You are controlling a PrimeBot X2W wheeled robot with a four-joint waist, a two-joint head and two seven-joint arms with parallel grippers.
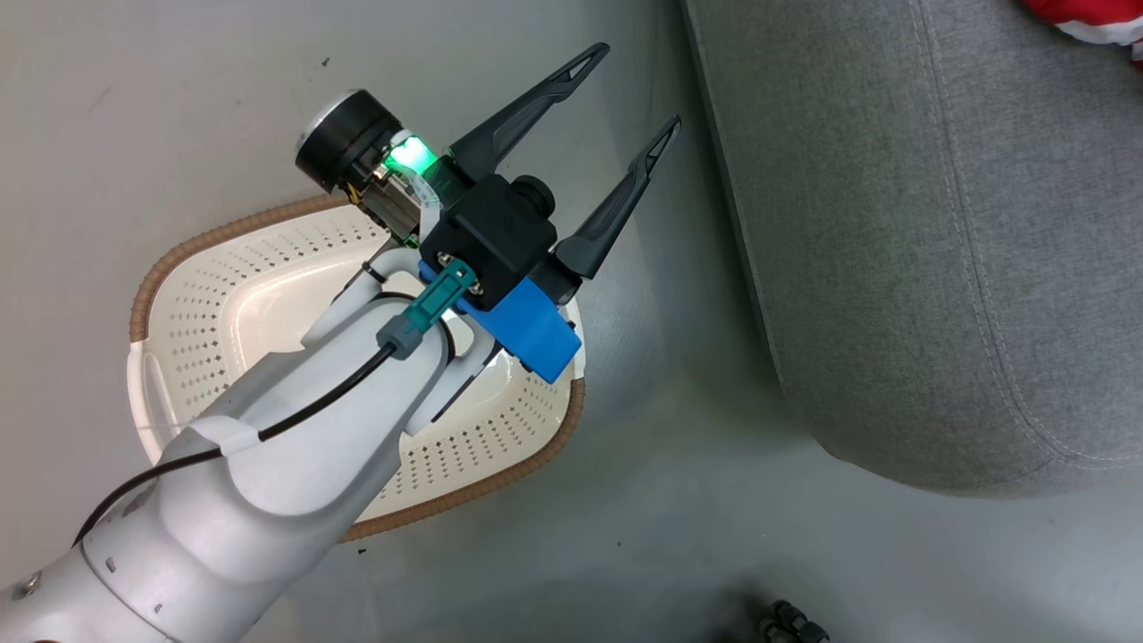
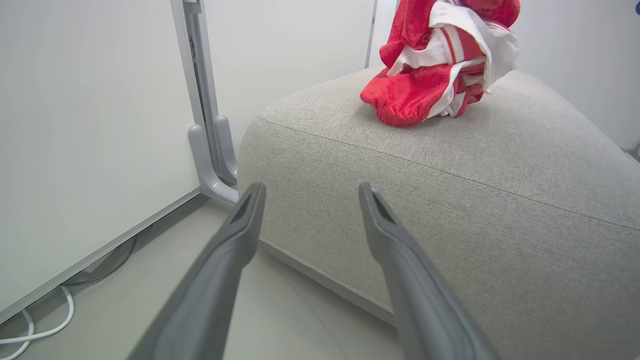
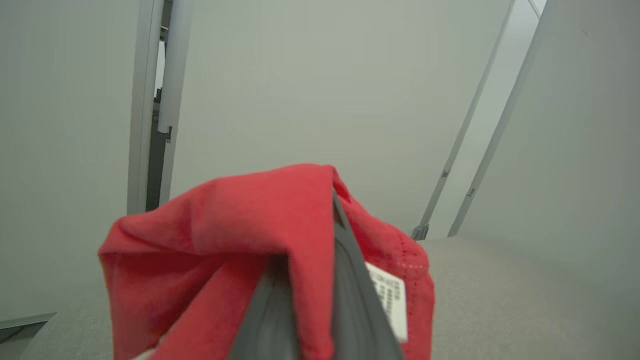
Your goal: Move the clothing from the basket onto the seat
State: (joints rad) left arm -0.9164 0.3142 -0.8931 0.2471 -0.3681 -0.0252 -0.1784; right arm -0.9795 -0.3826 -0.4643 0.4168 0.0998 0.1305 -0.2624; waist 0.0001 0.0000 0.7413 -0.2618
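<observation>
Floor (image 1: 161, 80): pale grey, faintly glossy, evenly lit. White wall panel (image 2: 90, 125) meets it along a grey base rail (image 2: 115, 245). Grey upright post (image 2: 200, 100) ends in a curved foot. White cable (image 2: 50, 330) lies on the floor below the rail.

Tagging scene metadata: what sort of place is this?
Likely a staged test room rather than a lived-in home: bare white partition panels on metal frames, plain grey floor, one grey sofa and a laundry basket beside it.

Left claw (image 2: 310, 190), fingers apart, before grey seat (image 2: 450, 200), red-and-white clothing (image 2: 435, 65) atop it.
</observation>
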